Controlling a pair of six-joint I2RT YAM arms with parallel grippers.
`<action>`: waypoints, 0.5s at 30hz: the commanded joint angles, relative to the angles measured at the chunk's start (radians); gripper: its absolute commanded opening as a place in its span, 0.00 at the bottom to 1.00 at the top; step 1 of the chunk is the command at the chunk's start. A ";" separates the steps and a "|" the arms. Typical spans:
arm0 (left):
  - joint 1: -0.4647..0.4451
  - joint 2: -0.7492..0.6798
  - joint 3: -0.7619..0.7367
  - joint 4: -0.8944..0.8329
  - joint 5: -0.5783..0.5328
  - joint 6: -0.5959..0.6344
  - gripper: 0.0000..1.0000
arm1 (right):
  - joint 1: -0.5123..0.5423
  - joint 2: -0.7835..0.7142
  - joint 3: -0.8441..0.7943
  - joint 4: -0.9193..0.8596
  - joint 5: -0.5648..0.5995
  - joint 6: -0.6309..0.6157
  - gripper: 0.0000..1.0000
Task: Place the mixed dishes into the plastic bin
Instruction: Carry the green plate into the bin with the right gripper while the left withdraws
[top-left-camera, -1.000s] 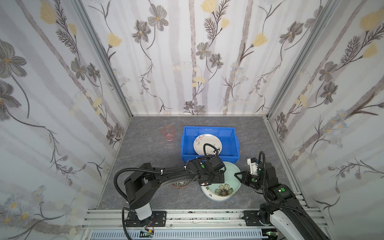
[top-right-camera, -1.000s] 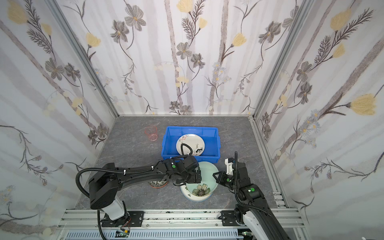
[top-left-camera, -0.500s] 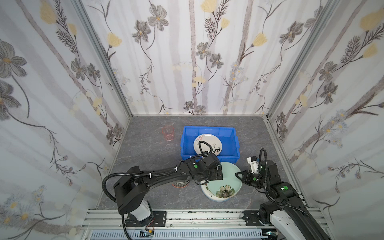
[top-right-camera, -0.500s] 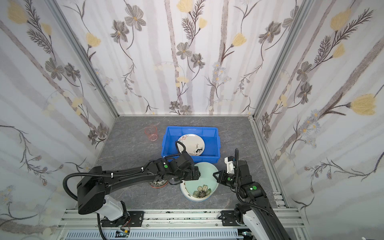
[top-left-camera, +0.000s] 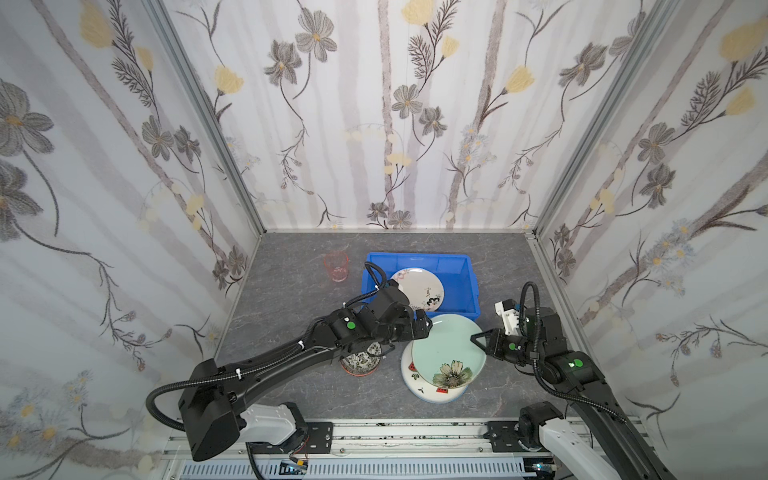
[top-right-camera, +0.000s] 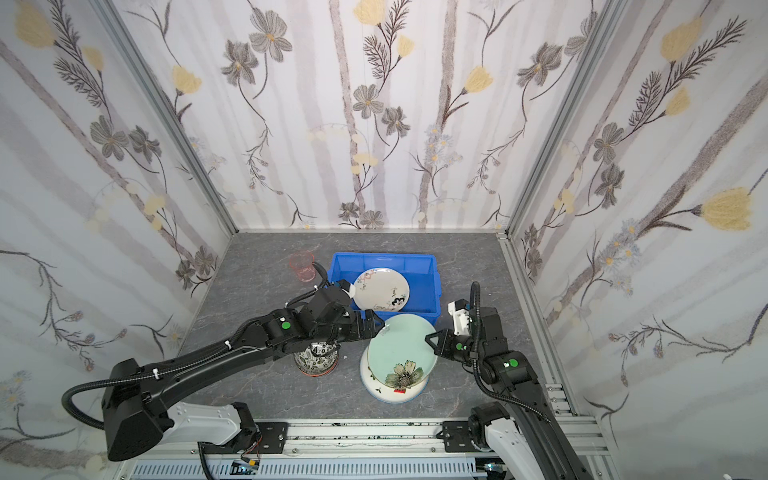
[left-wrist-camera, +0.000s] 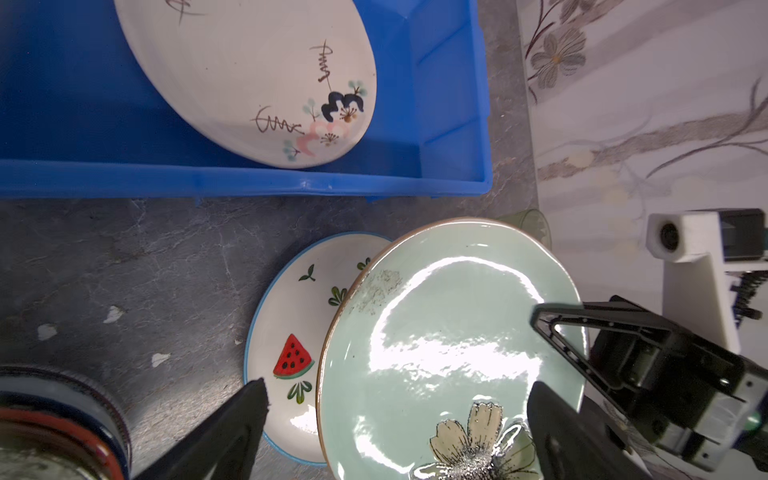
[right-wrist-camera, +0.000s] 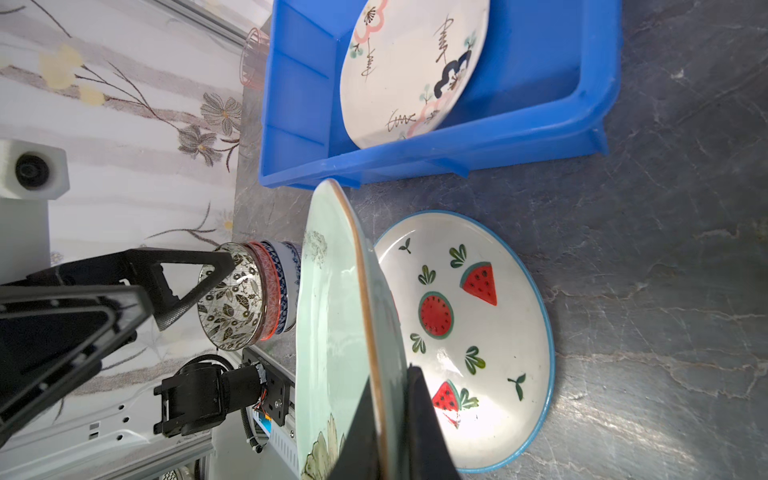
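Right wrist view is showing the right tool pinching the round pale green flowered plate, the left tool gaping wide nearby.

My left arm is covering part of the bowl stack near the blue bin in both top views. The pale green plate is hiding most of the watermelon plate, also near the bin. In my left wrist view only the rim of a green cup is peeking past that plate, and the cream plate inside the bin is running off frame.
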 joint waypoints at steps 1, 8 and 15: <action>0.052 -0.087 -0.017 0.012 0.037 0.048 1.00 | -0.004 0.057 0.078 0.064 -0.064 -0.037 0.00; 0.197 -0.233 -0.087 0.012 0.089 0.077 1.00 | -0.008 0.244 0.270 0.096 -0.081 -0.077 0.00; 0.288 -0.280 -0.113 0.013 0.128 0.102 1.00 | -0.010 0.423 0.394 0.187 -0.106 -0.071 0.00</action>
